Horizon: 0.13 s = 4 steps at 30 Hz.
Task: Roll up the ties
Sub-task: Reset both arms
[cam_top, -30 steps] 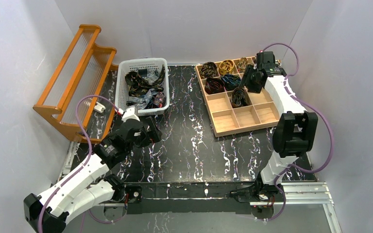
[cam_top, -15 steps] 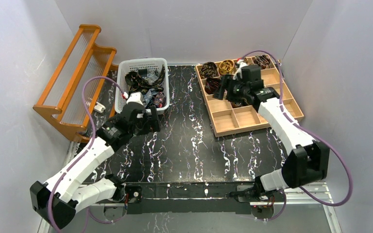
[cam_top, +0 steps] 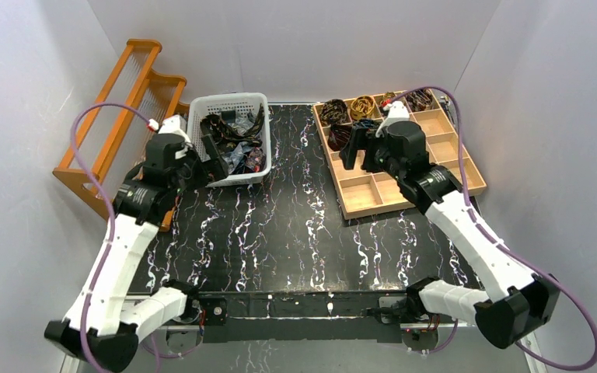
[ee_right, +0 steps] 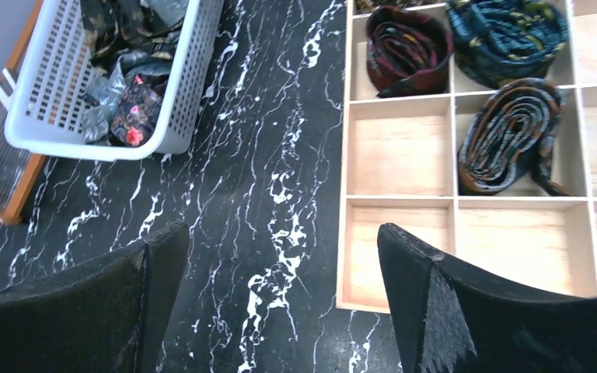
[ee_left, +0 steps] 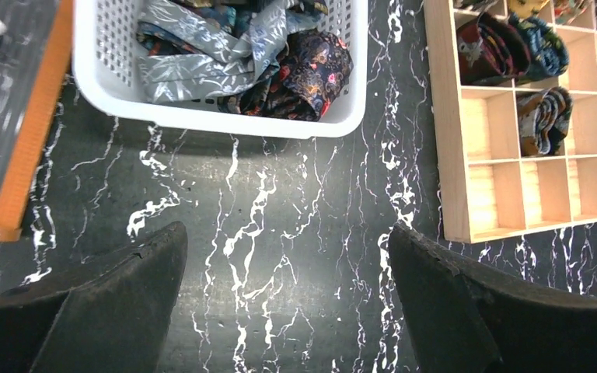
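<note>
Several loose patterned ties (cam_top: pixel 229 140) lie heaped in a white basket (cam_top: pixel 260 172) at the back left; the heap also shows in the left wrist view (ee_left: pixel 241 54). Rolled ties sit in the back cells of a wooden tray (cam_top: pixel 404 198): a maroon coil (ee_right: pixel 406 48), a dark blue coil (ee_right: pixel 509 35) and a rust-brown coil with grey mottling (ee_right: pixel 509 136). My left gripper (cam_top: pixel 206 159) is open and empty, high above the table just in front of the basket (ee_left: pixel 288 233). My right gripper (cam_top: pixel 357 151) is open and empty over the tray's left edge (ee_right: pixel 280 233).
An orange wooden rack (cam_top: pixel 116 132) stands at the far left beside the basket. The tray's front cells (ee_right: pixel 400 155) hold nothing. White walls close in the table on three sides. The black marbled tabletop (cam_top: pixel 303 225) lies between basket and tray.
My left gripper has risen and moved back-left toward the basket. My right gripper has swung from the tray's back right to its left edge. The left stayed open; the right opened wider.
</note>
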{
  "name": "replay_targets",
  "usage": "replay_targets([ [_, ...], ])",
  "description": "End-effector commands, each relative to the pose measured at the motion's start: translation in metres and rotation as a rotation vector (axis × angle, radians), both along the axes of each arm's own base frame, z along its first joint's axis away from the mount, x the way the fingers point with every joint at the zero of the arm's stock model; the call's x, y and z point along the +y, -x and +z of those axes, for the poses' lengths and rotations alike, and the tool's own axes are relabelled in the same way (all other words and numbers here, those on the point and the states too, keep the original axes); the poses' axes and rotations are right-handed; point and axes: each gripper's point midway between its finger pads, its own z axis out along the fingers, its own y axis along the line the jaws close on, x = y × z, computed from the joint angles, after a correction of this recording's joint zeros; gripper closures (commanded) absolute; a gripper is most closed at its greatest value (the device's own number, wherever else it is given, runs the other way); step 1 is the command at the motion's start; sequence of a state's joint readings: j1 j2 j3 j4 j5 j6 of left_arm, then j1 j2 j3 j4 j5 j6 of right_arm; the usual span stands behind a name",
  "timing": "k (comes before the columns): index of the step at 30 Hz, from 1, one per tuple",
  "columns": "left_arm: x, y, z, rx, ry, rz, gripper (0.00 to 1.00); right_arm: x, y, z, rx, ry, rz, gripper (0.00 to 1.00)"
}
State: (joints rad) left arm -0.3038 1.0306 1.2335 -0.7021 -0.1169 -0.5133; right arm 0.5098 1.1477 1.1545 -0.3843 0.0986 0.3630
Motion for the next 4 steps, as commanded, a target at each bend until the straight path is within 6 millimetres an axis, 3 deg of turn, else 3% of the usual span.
replay_targets([
  [1, 0.0208, 0.0262, 0.0232, -0.058, -0.024, 0.054, 0.02, -0.018, -0.0067, 0.0154, -0.09, 0.0, -0.096, 0.01],
  [4, 0.0233, 0.0298, 0.0242, -0.064, -0.025, 0.061, 0.02, -0.0173, -0.0068, 0.0108, -0.078, -0.005, -0.1, 0.01],
])
